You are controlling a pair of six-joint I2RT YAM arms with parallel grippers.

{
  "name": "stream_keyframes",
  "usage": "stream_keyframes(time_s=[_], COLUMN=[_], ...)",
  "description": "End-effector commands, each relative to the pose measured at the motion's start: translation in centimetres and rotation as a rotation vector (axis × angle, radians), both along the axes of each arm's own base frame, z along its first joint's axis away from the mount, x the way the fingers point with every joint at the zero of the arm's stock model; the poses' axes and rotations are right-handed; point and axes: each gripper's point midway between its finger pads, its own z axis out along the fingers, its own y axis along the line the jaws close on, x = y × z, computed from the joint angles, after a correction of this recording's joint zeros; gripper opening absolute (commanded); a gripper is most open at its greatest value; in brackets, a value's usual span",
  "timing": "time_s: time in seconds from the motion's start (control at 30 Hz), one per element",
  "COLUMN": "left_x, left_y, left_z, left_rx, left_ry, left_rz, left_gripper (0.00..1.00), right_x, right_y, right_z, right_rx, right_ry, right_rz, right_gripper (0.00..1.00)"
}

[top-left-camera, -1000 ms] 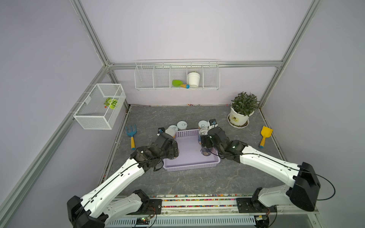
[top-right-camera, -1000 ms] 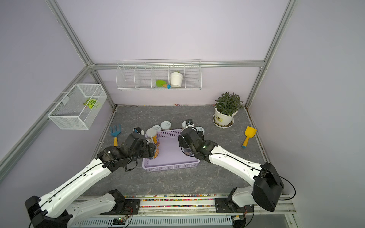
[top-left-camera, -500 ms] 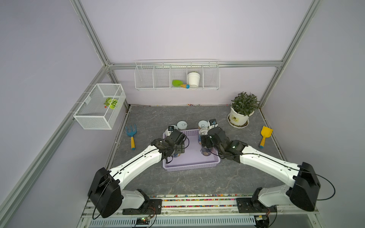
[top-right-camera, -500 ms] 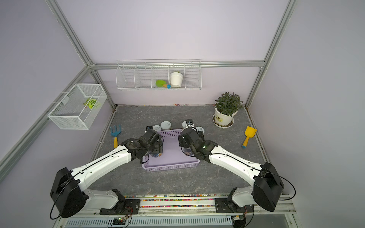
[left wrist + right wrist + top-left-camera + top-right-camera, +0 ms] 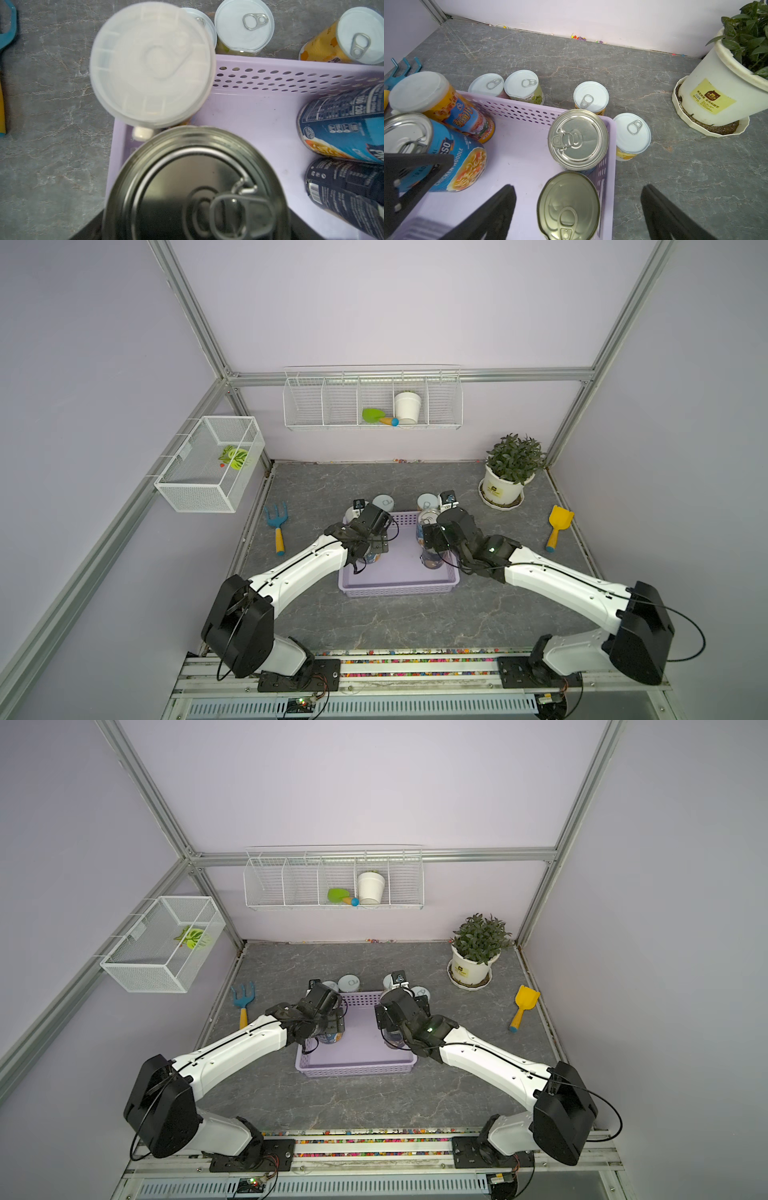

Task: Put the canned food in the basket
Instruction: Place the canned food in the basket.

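The lilac basket (image 5: 399,593) (image 5: 353,1071) lies mid-table. My left gripper (image 5: 372,549) (image 5: 330,1027) is shut on a blue-labelled, silver-topped can (image 5: 195,187) (image 5: 452,158), held tilted over the basket's left side. Beside it an orange can with a white lid (image 5: 151,64) (image 5: 446,112) leans in the basket's far left corner. My right gripper (image 5: 432,539) (image 5: 578,188) is open over the basket's right side, its fingers either side of a standing silver-topped can (image 5: 569,205); a second one (image 5: 578,139) stands just beyond. Several white-topped cans (image 5: 522,83) (image 5: 632,133) stand on the table behind the basket.
A potted plant (image 5: 509,472) stands back right and a yellow shovel (image 5: 557,526) lies at the right edge. A blue rake (image 5: 276,524) lies left of the basket. Wire baskets (image 5: 208,464) (image 5: 372,400) hang on the walls, one holding a white flowerpot.
My left arm has swung right from the basket's left edge to over its inside, carrying the blue can. The right arm has stayed still.
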Motion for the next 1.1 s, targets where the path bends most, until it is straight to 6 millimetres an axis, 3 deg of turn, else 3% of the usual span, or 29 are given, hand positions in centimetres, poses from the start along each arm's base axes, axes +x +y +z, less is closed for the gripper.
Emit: stream_keyframes(time_s=[0.0,0.2,0.37,1.07], left_x=[3.2,3.8,4.2,3.4], left_y=[-0.8,-0.8,0.3,3.2], left_z=[2.7,1.7,1.2,0.7], left_rx=[-0.043,-0.023,0.016,0.064], left_ry=[-0.123,-0.103,-0.090,-0.109], left_rz=[0.032,0.045,0.098,0.190], left_gripper=[0.55,0.55,0.55,0.61], right_x=[0.0,0.0,0.0,-0.1], right_y=[-0.4,-0.5,-0.4,-0.4], right_z=[-0.4,-0.6,-0.6,-0.8], right_rx=[-0.032,-0.038,-0.035,-0.038], right_ry=[0.004,0.006,0.008,0.014], right_rz=[-0.008,-0.011,-0.007,-0.006], right_gripper=[0.98,0.98,0.98,0.98])
